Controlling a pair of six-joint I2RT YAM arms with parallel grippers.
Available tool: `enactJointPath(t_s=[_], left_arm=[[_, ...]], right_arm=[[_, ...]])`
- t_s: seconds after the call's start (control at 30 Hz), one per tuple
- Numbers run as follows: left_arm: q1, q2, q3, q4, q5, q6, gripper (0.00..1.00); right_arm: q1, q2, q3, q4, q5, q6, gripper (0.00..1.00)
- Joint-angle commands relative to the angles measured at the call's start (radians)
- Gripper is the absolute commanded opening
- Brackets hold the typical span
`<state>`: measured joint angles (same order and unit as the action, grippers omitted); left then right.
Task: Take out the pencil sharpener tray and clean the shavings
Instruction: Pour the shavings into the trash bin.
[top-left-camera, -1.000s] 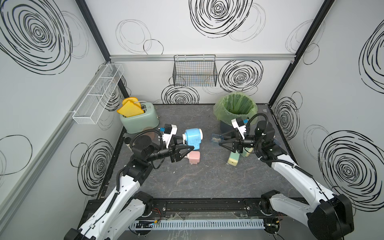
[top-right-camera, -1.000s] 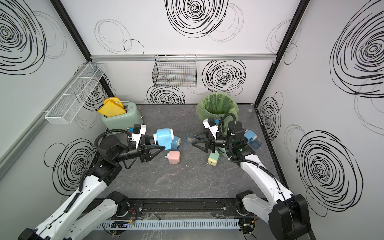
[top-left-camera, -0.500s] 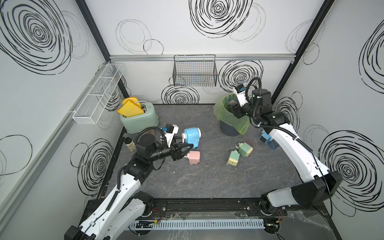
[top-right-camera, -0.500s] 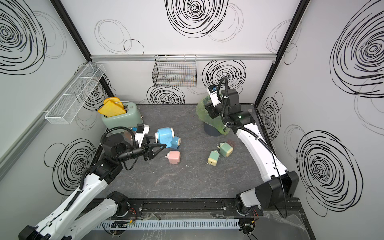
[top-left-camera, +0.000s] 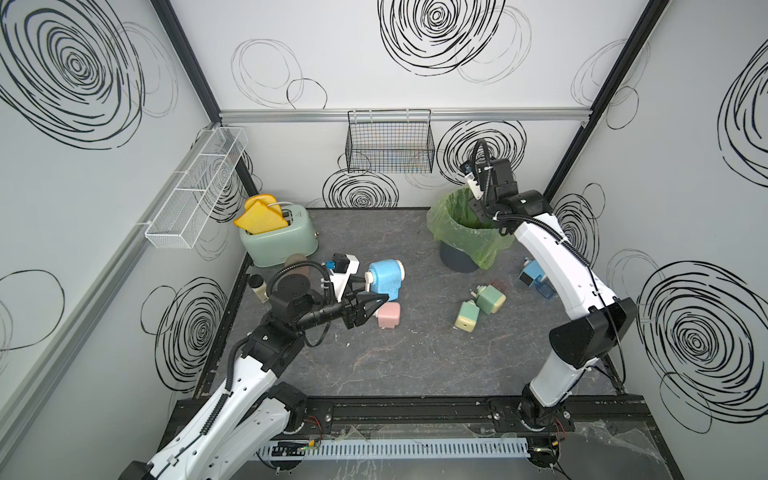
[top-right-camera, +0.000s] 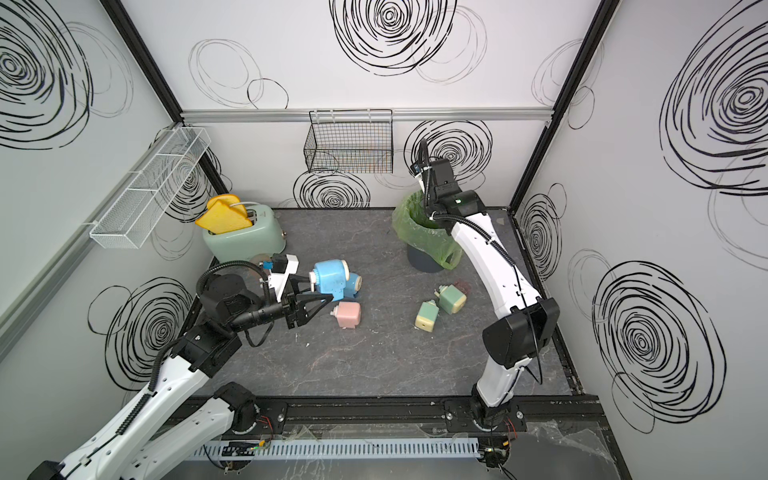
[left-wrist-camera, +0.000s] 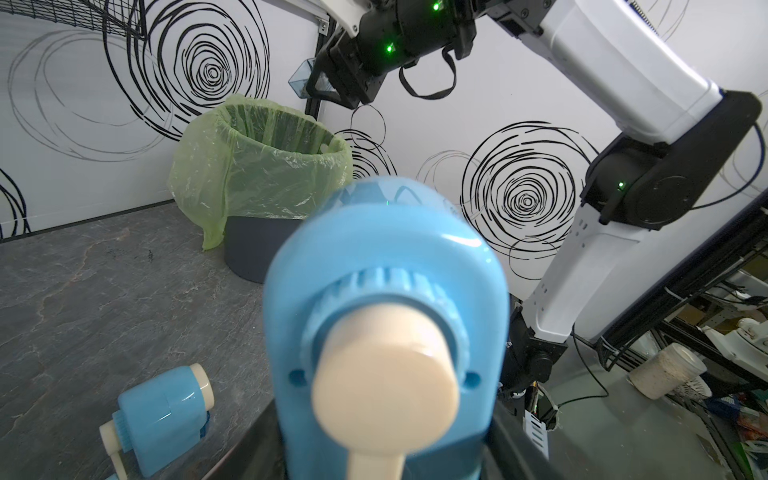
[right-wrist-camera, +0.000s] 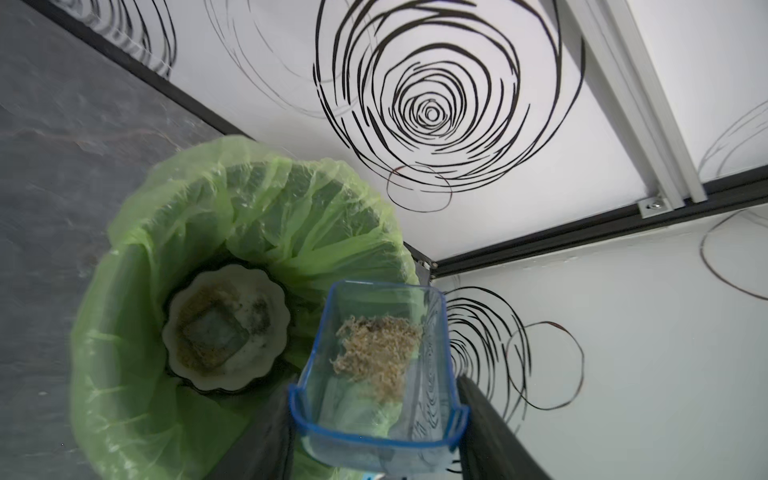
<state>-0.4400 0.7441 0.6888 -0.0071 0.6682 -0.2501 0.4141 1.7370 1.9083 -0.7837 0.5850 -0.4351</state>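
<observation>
Your right fingers (right-wrist-camera: 266, 424) are closed part-way on the near end of the clear blue tray (right-wrist-camera: 316, 345). It hangs above the green-lined bin (right-wrist-camera: 124, 332), seemingly nearer the rim than the centre. The shavings (right-wrist-camera: 378, 349) sit clumped toward the tray's far end. Bring the tray over the middle of the bin's mouth first, then roll the wrist until its open face points down, and add a light shake, since the clump may cling. Your left fingers (top-left-camera: 365, 309) clasp the blue pencil sharpener (top-left-camera: 384, 280), well apart from the bin; hold it steady there.
</observation>
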Motion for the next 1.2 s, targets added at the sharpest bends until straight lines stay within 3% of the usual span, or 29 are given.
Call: enactJointPath(t_s=[0.0,0.17,0.57,0.87,1.03,1.17], left_arm=[[-0.008,-0.018,0.043,0.046,-0.007,0.026,0.35],[-0.009,-0.022,0.043,0.046,-0.006,0.027,0.35],[-0.009,-0.033,0.043,0.047,-0.002,0.026,0.34],[-0.009,-0.043,0.041,0.047,0.001,0.027,0.34],[-0.014,-0.046,0.041,0.046,0.003,0.027,0.34],[-0.014,-0.046,0.042,0.045,0.003,0.029,0.34]], right_arm=[[0.008,0.002,-0.077,0.043,0.23,-0.135,0.54],[0.027,-0.05,-0.162,0.21,0.297,-0.295,0.55],[0.081,-0.122,-0.276,0.397,0.261,-0.644,0.56],[0.072,-0.153,-0.327,0.422,0.227,-0.772,0.56],[0.068,-0.19,-0.41,0.494,0.194,-0.878,0.49],[0.038,-0.212,-0.442,0.546,0.193,-0.892,0.5]])
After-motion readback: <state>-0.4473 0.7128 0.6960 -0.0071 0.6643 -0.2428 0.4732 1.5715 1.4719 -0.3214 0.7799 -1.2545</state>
